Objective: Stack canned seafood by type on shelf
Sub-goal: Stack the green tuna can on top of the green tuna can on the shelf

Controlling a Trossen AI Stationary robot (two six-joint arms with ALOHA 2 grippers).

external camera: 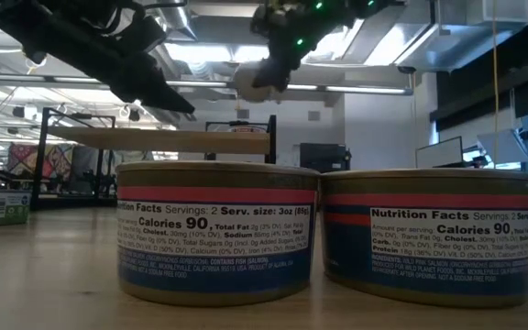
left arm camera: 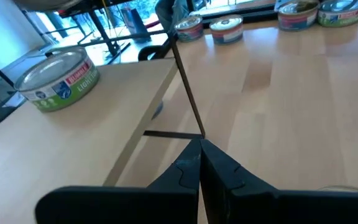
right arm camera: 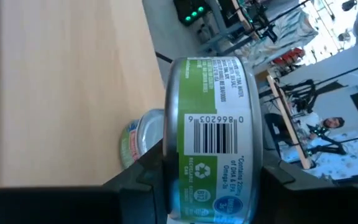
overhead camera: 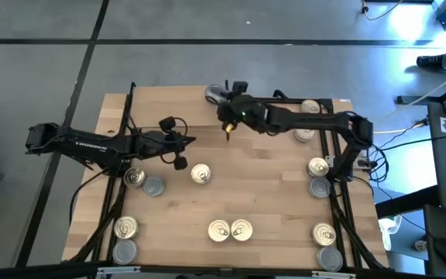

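Right gripper (right arm camera: 207, 186): fingers clamp a green-label tin (right arm camera: 210, 134) above the surface's (overhead camera: 269, 194) far edge. Left gripper (left arm camera: 199, 163): fingers closed, empty, near shelf (left arm camera: 92, 134).

Tins on tabletop (overhead camera: 200, 174): thirteen visible, gold-lidded and silver-topped mixed. Tin aloft (right arm camera: 211, 134): one. Shelf (overhead camera: 169, 105): one. Arms (overhead camera: 84, 143): two.

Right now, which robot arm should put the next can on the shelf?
Probably the right. The right gripper already holds a green-labelled can above the shelf, beside another can. The left gripper is shut and empty.
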